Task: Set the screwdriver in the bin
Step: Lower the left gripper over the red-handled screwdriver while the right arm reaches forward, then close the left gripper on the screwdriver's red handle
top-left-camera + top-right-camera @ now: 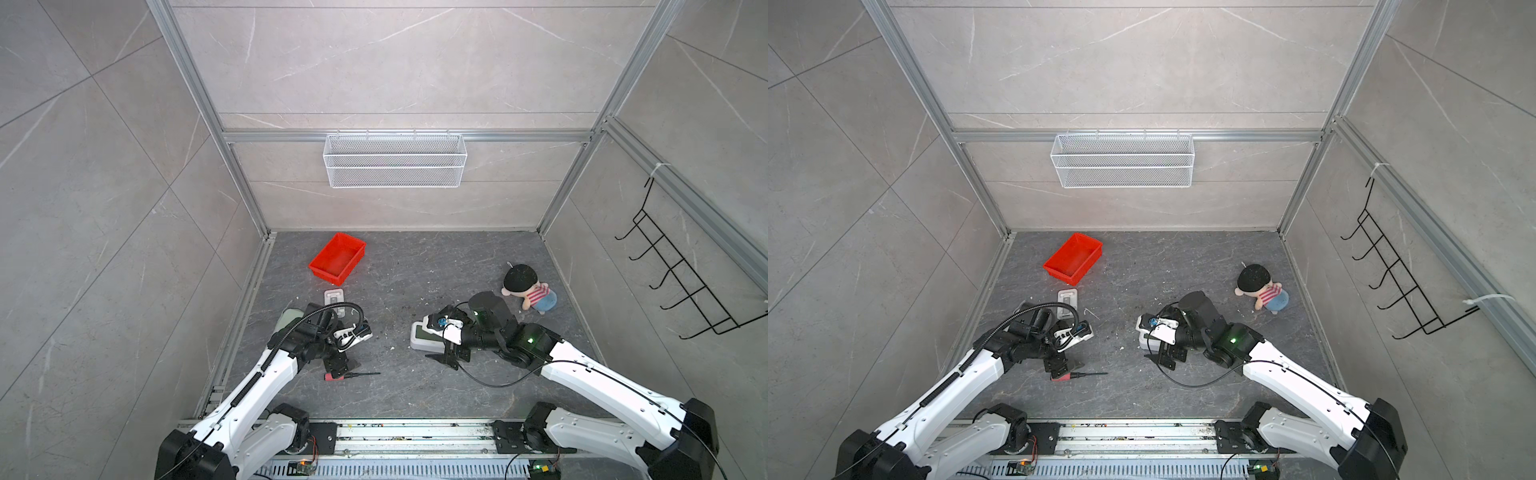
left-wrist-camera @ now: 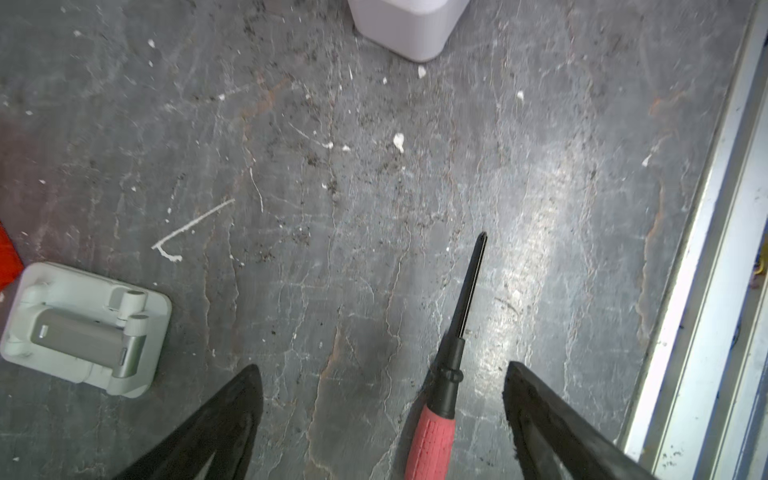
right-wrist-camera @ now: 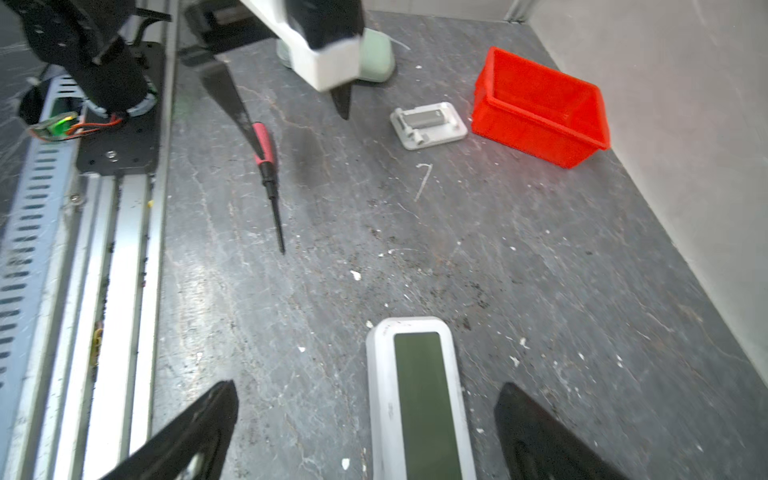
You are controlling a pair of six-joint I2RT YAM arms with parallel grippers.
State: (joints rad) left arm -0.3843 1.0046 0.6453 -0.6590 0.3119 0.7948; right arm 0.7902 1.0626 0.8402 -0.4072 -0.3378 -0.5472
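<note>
The screwdriver (image 1: 347, 375) (image 1: 1077, 375) lies flat on the dark floor near the front rail, red handle to the left and thin shaft to the right. My left gripper (image 1: 338, 368) (image 2: 382, 365) hangs low over the handle (image 2: 434, 436), open. One finger stands on each side, with a gap to both. The left wrist view shows the same straddle over the screwdriver (image 3: 266, 153). The red bin (image 1: 328, 276) (image 1: 1064, 274) (image 3: 536, 133) stands apart at the back left with nothing visible in it. My right gripper (image 1: 444, 359) (image 3: 368, 387) is open and holds nothing.
A white device with a green screen (image 1: 419, 338) (image 3: 419, 399) lies under the right gripper. A small white mount (image 1: 333, 297) (image 2: 83, 332) sits between bin and left arm. A pale green object (image 1: 289, 318), a plush doll (image 1: 528, 286), a wire basket (image 1: 395, 160) and a hook rack (image 1: 685, 270) are around.
</note>
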